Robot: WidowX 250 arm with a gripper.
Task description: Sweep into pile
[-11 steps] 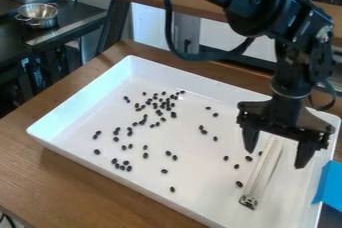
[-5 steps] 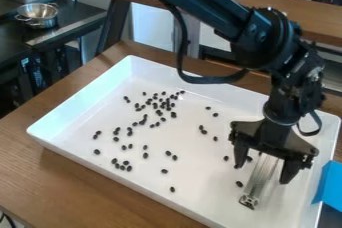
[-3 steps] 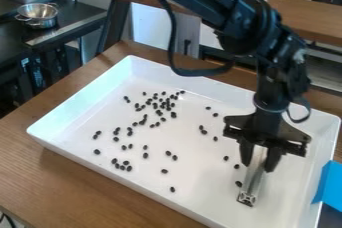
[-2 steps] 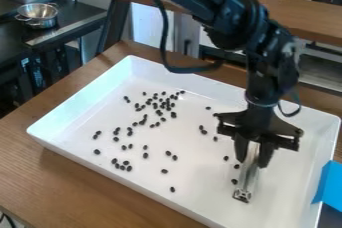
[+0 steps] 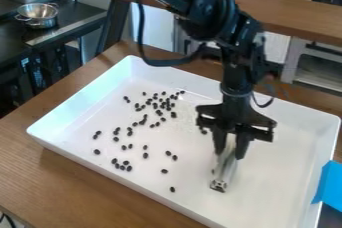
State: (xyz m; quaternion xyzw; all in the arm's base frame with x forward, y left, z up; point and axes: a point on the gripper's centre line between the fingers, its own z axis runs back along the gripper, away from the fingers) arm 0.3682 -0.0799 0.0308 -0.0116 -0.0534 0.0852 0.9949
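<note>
Beans (image 5: pixel 174 115): lying mostly on the nine-to-eleven side of the fingers (image 5: pixel 219 146), taking twelve as the top edge of the view; the thickest cluster is sitting between ten and eleven, looser ones are trailing through nine to eight, and one is resting near eleven, much closer in.
Grip: the gripper (image 5: pixel 230 154) is pinching the upper end of a pale scraper (image 5: pixel 226 174), its fingers closing on either side.
Scraper's long axis: running from about half past twelve to half past six, its lower end pointing toward the near side of the tray, its long left side facing the loose beans.
Coming move: probably calling for a sweep toward nine or ten, the scraper keeping low; beans could be slipping round its lower end.
Progress: looking early, since the beans are still lying scattered rather than forming one pile.
Tray (image 5: pixel 284 172): white and shallow, holding the beans, standing on a wooden table (image 5: pixel 47 177).
Room: blue sheet (image 5: pixel 327 184) hanging by the tray's edge between three and four; metal bowl (image 5: pixel 39 16) sitting far off between ten and eleven; wooden shelf (image 5: pixel 294 13) running behind, past twelve.
</note>
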